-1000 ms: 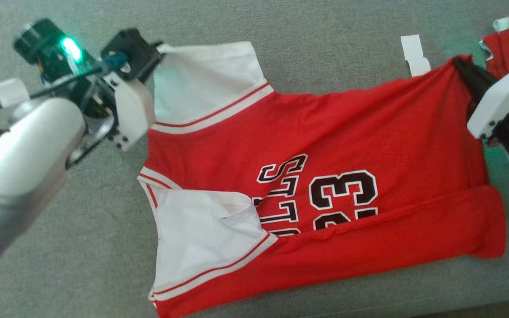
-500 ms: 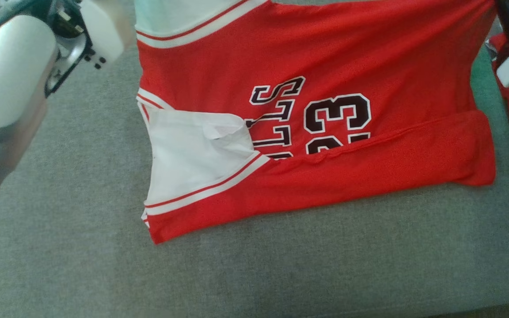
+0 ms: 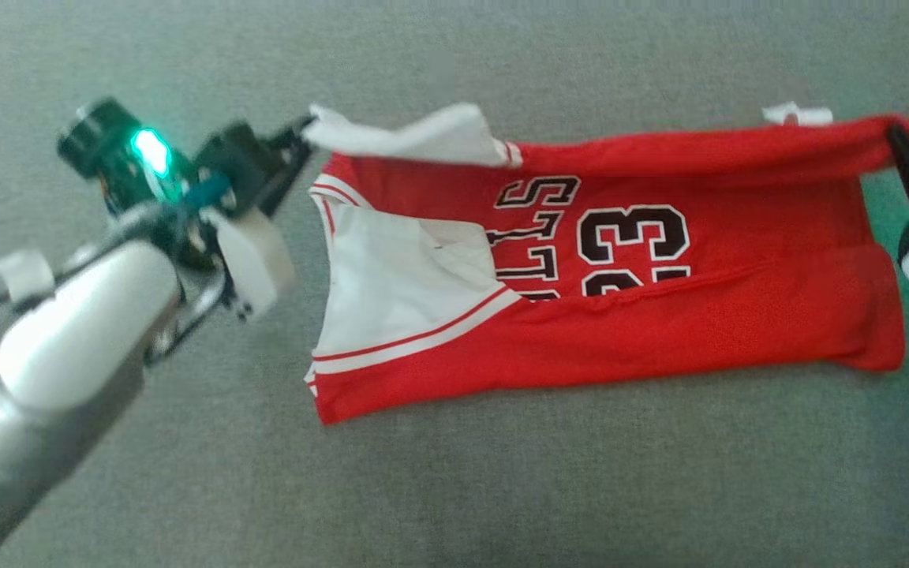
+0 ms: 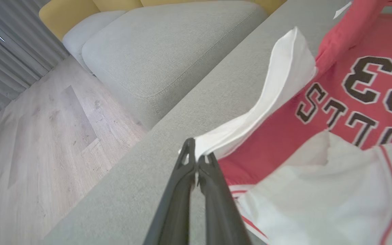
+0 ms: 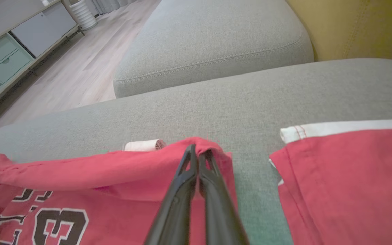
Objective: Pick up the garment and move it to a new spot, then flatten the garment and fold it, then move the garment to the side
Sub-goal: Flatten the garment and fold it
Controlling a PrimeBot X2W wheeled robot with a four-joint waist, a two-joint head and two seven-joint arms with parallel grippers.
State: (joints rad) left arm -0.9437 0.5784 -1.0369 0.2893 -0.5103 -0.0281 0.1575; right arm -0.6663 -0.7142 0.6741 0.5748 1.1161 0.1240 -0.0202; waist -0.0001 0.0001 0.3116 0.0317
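Observation:
A red and white basketball jersey (image 3: 699,315) with black lettering and the number 23 lies on a grey cushion (image 3: 502,489). Its near edge is folded over the print, and its far edge hangs lifted between the two arms. My left gripper (image 3: 306,130) is shut on the white sleeve corner (image 4: 216,137) at the far left. My right gripper (image 3: 892,136) is shut on the red hem corner (image 5: 206,144) at the far right. In the left wrist view my gripper (image 4: 197,154) pinches the white cloth; in the right wrist view my gripper (image 5: 198,151) pinches red cloth.
A second red garment with white trim (image 5: 345,170) lies to the right of the jersey. The jersey's curled white label sticks out beyond the lifted edge. A grey sofa seat (image 4: 168,58), wooden floor (image 4: 46,129) and a low cabinet (image 5: 19,37) lie past the cushion.
The head camera has shifted between frames. Both grippers have drawn the jersey's far edge up and toward me, so that it now folds over the upper part of the jersey.

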